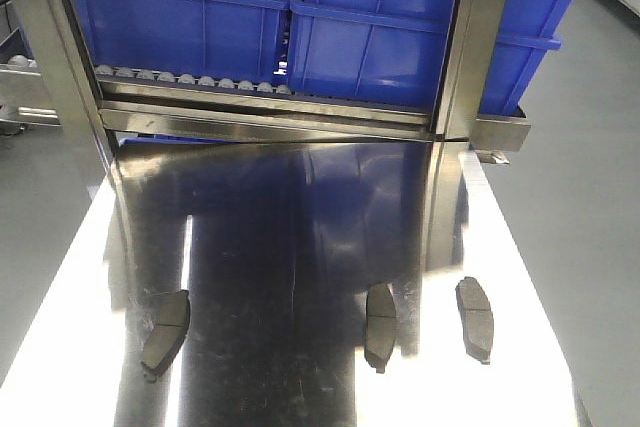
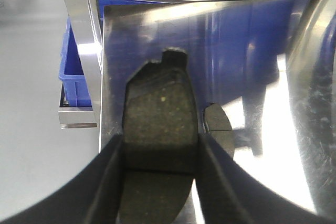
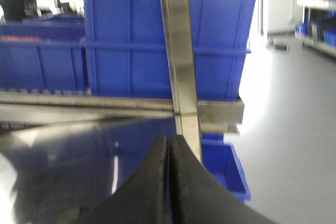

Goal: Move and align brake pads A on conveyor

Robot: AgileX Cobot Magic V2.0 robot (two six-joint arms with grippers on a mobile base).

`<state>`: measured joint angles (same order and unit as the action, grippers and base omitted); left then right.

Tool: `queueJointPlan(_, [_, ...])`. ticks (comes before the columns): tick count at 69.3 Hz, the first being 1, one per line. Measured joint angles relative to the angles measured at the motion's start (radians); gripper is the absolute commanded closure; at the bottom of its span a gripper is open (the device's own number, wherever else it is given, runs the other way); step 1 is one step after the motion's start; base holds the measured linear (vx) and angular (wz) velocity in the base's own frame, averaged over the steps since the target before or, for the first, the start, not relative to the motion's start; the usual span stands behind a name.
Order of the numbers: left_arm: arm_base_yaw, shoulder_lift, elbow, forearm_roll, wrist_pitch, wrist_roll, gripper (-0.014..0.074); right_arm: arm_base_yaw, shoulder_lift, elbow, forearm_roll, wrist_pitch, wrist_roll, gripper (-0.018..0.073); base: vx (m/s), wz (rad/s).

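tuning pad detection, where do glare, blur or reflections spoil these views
Front view: white glare bands on the mirror-like steel tabletop, beside the flat dark grey crescent brake pads, with blue plastic bins reflected. Left wrist view: left gripper out of focus, gripped pad sharp. Right wrist view: soft overall, bright background washed out.

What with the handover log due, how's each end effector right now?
Left end effector: closed on a brake pad.
Right end effector: closed, holding nothing.
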<state>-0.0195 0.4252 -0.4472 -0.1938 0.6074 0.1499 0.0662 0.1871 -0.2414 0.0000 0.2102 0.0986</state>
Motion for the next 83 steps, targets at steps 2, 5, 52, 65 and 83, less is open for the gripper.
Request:
queueJointPlan(2, [0.000, 0.000, 0.000, 0.000, 0.000, 0.000, 0.0603, 0.000, 0.039, -0.028, 0.000, 0.022, -0.004, 0.0571, 0.00, 0.00])
queueJointPlan(5, [0.000, 0.000, 0.000, 0.000, 0.000, -0.001, 0.0603, 0.000, 0.098, -0.075, 0.000, 0.053, -0.019, 0.0571, 0.00, 0.00])
queueJointPlan(52, [0.000, 0.000, 0.000, 0.000, 0.000, -0.004, 0.0603, 0.000, 0.806, -0.337, 0.134, 0.524, -0.151, 0.0561, 0.00, 0.00])
queueJointPlan(65, [0.000, 0.000, 0.000, 0.000, 0.000, -0.004, 0.0603, 0.000, 0.862, -0.343, 0.130, 0.529, -0.137, 0.0454, 0.00, 0.00])
queueJointPlan(83, [0.000, 0.000, 0.000, 0.000, 0.000, -0.004, 0.0603, 0.000, 0.882, -0.343, 0.130, 0.540, -0.137, 0.0155, 0.00, 0.00])
